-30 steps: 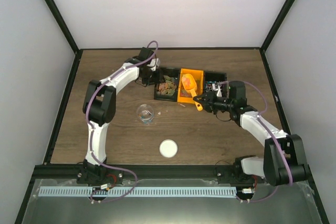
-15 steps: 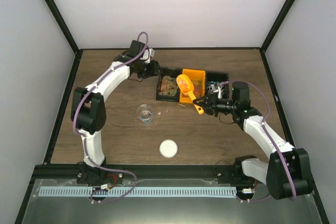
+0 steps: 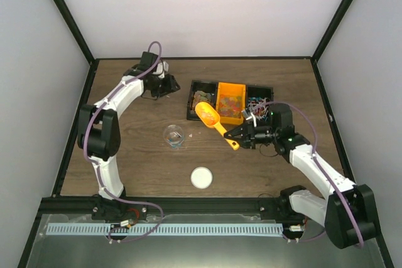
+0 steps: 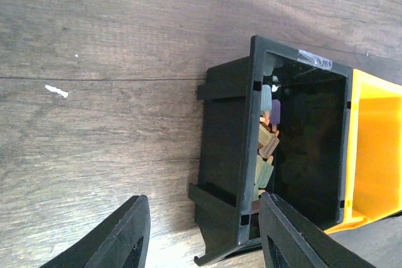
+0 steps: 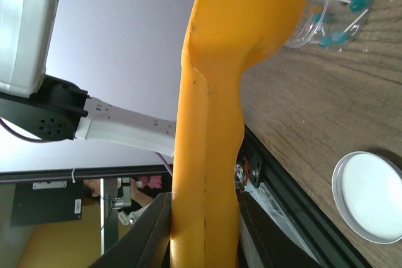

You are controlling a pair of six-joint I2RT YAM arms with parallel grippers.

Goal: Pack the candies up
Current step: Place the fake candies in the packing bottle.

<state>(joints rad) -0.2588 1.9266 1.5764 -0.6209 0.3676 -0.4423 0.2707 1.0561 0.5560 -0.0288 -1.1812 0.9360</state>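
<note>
My right gripper [image 3: 235, 136] is shut on the handle of the orange scoop [image 3: 212, 120], holding it above the table between the bins and the clear cup [image 3: 174, 135]; the scoop fills the right wrist view [image 5: 217, 111]. The cup [image 5: 326, 10] holds a few teal candies. Candies lie in three bins: brownish-green ones in the left black bin [image 3: 201, 101], red-orange-yellow bits in the orange bin [image 3: 230, 102], lollipops with white sticks in the right black bin [image 3: 257, 103]. My left gripper [image 3: 164, 86] is open and empty, left of the black bin [image 4: 239, 155], where pale candies [image 4: 266, 149] show.
A white round lid [image 3: 201, 177] lies near the table's front edge, also in the right wrist view [image 5: 372, 199]. A small loose crumb [image 4: 56, 91] lies on the wood left of the bins. Black frame rails border the table.
My right gripper has carried the scoop out of the orange bin, left and toward the cup. My left gripper has drawn back leftward, away from the black bin.
</note>
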